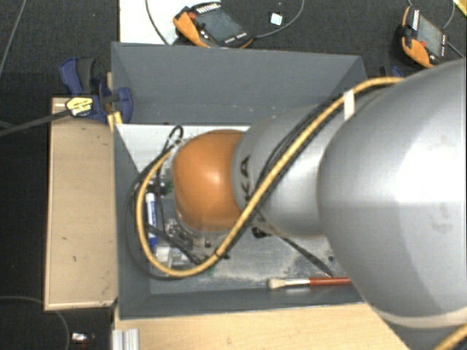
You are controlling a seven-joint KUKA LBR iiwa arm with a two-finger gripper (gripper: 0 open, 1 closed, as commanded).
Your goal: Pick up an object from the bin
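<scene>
Claw (177,240) low in bin (219,79); one paintbrush (308,284).

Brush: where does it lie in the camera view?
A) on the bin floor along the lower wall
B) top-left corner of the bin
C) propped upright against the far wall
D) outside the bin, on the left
A: the brush lies flat on the floor of the bin by the lower wall, bristles to the left and red handle to the right.
</scene>
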